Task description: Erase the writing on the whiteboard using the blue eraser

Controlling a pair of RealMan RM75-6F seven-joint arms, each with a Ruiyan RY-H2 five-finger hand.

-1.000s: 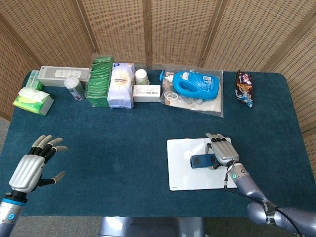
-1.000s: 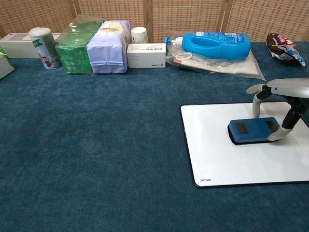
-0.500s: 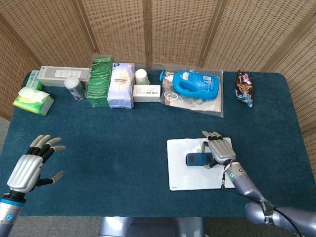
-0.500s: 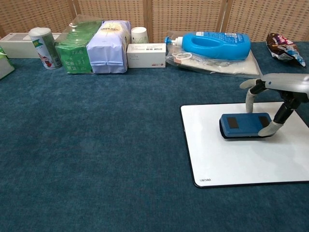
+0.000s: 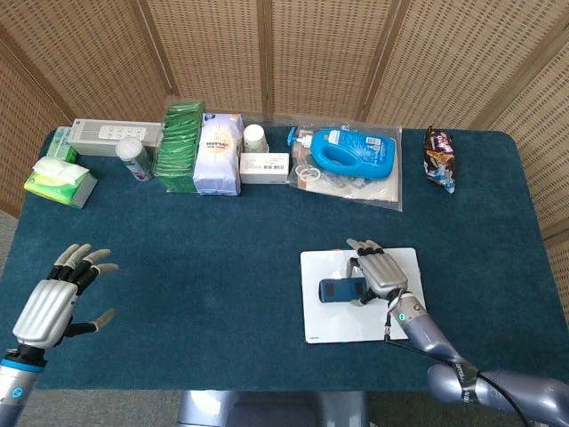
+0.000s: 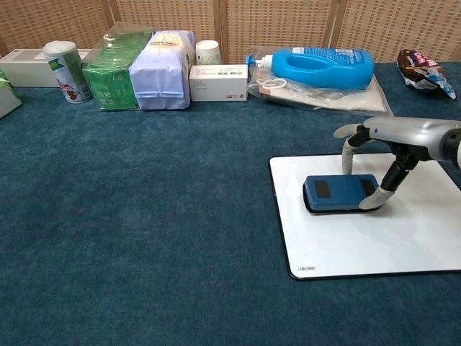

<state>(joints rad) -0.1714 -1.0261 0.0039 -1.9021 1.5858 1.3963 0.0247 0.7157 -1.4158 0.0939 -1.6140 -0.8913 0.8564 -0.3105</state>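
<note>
Our right hand [image 6: 382, 155] is clamped on the blue eraser [image 6: 340, 193], thumb at its near end and the other fingers curled over the far edge, with the eraser lying flat on the whiteboard [image 6: 374, 238]. In the head view the same hand [image 5: 377, 274] covers the eraser's right end, while the eraser [image 5: 336, 290] sits in the left half of the board [image 5: 324, 316], near its left edge.

We judge the wiping to be well along, perhaps nearly done: the bare board around the eraser looks clean white in both views, and the only mark we can make out is the small printed logo at the near left corner. Whether any writing remains under the eraser or under the hand we cannot tell. What is left, as we see it, is any last pass over those hidden patches and then setting the eraser down.

Our left hand [image 5: 55, 298] hangs over the table [image 5: 222, 240] at the far left, well apart from the board, fingers spread and holding nothing.

Along the table's back edge stand a blue detergent bottle [image 6: 320, 68], a white bag [image 6: 166, 71] and green packs [image 6: 112, 72], none involved.
</note>
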